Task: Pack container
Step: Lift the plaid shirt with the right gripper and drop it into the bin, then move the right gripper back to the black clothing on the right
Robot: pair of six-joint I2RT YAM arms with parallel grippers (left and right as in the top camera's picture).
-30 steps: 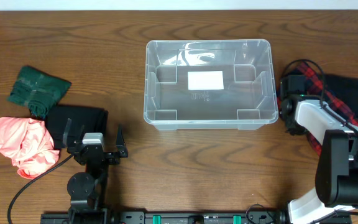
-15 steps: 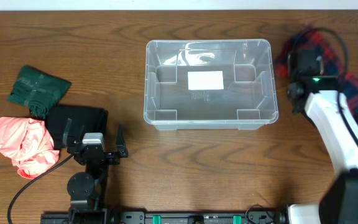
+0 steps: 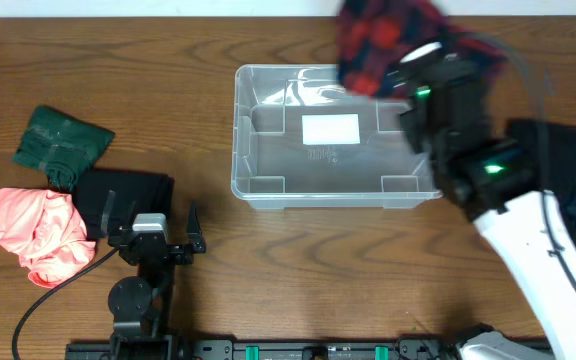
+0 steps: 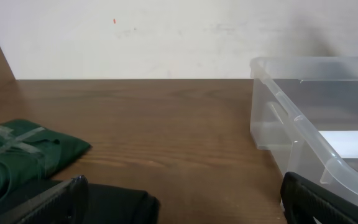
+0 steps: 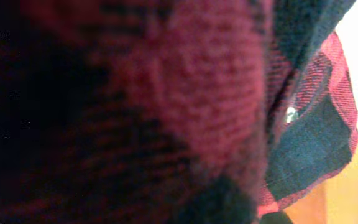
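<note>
Right gripper (image 3: 408,65) is clamped on a red-and-navy plaid cloth (image 3: 376,42) held over the far right corner of the container (image 3: 236,130); the cloth fills my wrist view, so the jaw gap is hidden. Left gripper (image 3: 150,215) rests with jaws spread wide, holding nothing. The container, clear with a white base label, sits mid-table (image 3: 298,270) with nothing inside; green cloth (image 3: 60,145), black cloth (image 3: 128,192) and pink cloth (image 3: 33,232) lie to its left.

Plaid cloth (image 5: 166,93), blurred and edge-cropped
</note>
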